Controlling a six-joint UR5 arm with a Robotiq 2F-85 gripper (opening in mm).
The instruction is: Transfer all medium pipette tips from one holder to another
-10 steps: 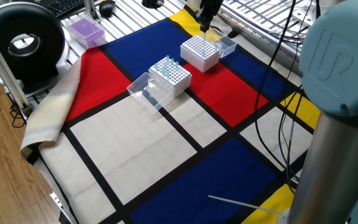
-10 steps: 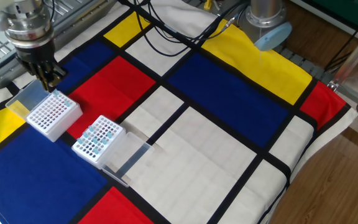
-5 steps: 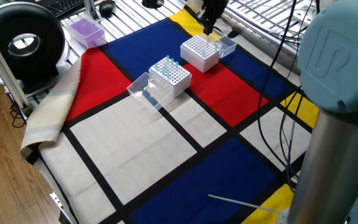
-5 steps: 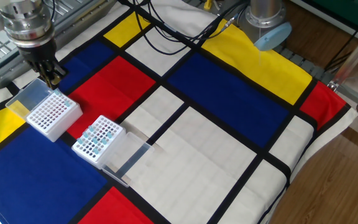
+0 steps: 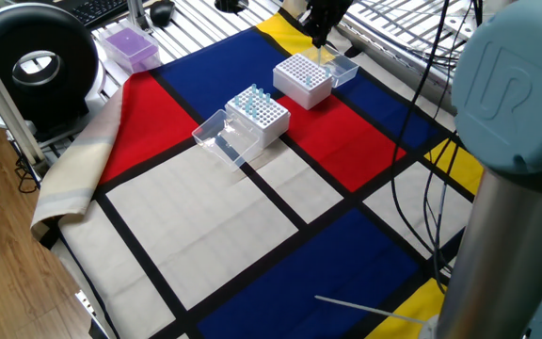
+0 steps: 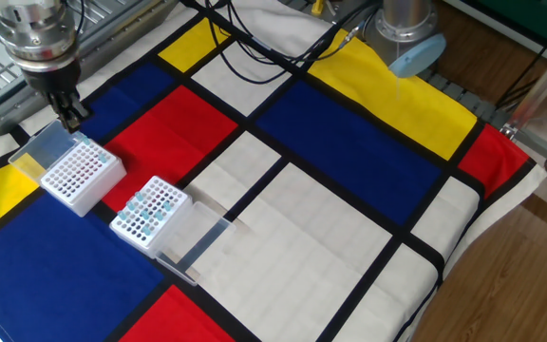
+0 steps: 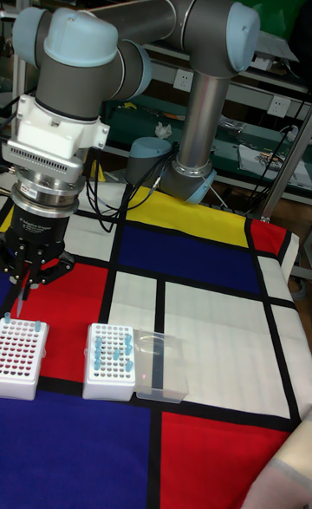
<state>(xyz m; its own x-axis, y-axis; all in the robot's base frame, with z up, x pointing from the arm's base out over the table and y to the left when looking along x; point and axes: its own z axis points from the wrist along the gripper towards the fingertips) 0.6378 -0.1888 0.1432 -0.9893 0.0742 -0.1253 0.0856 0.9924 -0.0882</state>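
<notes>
Colour-block tablecloth [image 6: 349, 218], tool [image 6: 69, 116] above white rack [image 6: 82, 176].

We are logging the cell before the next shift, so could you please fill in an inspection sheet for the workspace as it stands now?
Surface: cloth with red, blue, yellow, white blocks covers the table.
Job's things: rack holding blue tips, clear lid open beside it; second rack with a tip at its far corner.
Clutter: purple box off the cloth.
Hand: hand above second rack's far edge; jaws nearly closed, holding a tip.
Cables: black cables across the cloth's far side.
Surroundings: black round device, wood floor.
</notes>
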